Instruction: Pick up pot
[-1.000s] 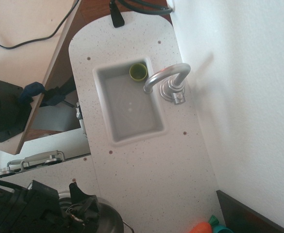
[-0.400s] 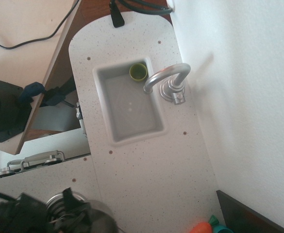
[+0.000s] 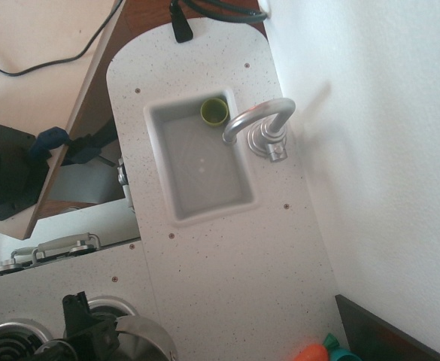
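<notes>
The shiny steel pot [image 3: 143, 343] sits at the bottom edge of the view, partly cut off, on the stove end of the white speckled counter [image 3: 227, 263]. My black gripper [image 3: 90, 332] is at the pot's left rim, and its fingers [image 3: 74, 310] appear closed on that rim. The lower part of the gripper and the pot's handle are out of frame. The small olive-green cup [image 3: 214, 111] stands in the far corner of the sink [image 3: 159, 162], well away from the gripper.
Silver burner rings show beside the pot [image 3: 108, 304] and at the bottom left [image 3: 9, 337]. A curved silver faucet [image 3: 259, 124] stands right of the sink. An orange and teal toy [image 3: 321, 351] lies at the bottom right. A white wall runs along the right.
My gripper has moved left and down toward the frame's edge. The pot has shifted left with it, uncovering the burner rings.
</notes>
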Robot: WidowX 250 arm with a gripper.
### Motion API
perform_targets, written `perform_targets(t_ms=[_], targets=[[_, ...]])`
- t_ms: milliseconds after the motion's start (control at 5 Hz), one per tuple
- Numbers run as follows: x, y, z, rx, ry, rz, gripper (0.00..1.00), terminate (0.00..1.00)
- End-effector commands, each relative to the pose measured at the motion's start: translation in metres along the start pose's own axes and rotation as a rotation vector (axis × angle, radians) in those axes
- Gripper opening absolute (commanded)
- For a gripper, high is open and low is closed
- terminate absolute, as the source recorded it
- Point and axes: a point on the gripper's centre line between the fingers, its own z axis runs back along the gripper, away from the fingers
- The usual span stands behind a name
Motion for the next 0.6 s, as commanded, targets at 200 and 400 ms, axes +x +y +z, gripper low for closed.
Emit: perform_targets(t_ms=[200,400], targets=[[0.0044,0.0024,0.02,0.016,-0.039,0.058,0.0,0.0],[0.005,0.0058,0.0193,0.035,-0.034,0.07,0.0,0.0]])
